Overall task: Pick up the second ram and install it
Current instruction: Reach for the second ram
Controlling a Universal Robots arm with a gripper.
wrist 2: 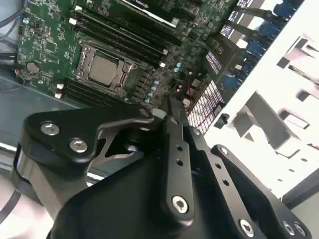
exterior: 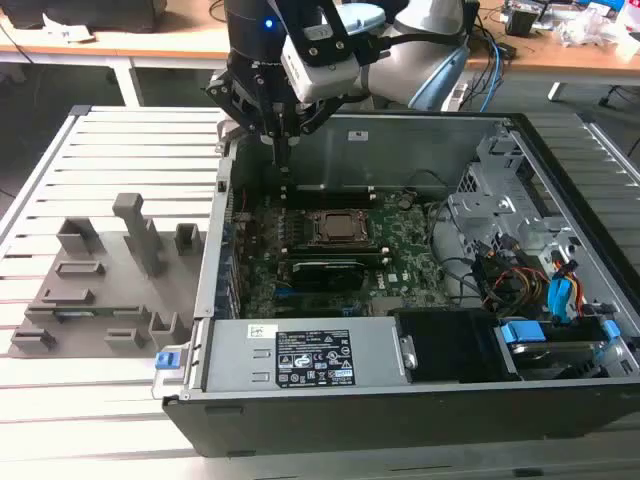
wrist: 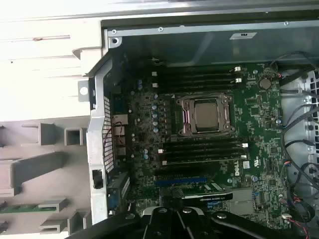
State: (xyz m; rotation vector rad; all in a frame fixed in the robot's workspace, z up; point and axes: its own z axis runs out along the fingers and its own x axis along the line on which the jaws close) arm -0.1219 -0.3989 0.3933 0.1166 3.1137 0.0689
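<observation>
End effector (exterior: 284,157) pinched narrow, empty, over case (exterior: 330,425); I see second ram (wrist: 18,208) aside in fixture (wrist: 35,170), lying parallel to slots (wrist: 199,149).

The gripper (wrist 2: 170,107) is matt black metal with bright steel screws. The motherboard (wrist: 259,114) is glossy green circuit board (its CPU socket (wrist: 206,115) is framed in dull silvery metal). The computer case (wrist: 199,47) is smooth grey sheet metal, and the fixture blocks (exterior: 140,235) are matt grey plastic.

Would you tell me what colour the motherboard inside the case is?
The motherboard is green, clearest in the first wrist view.
</observation>
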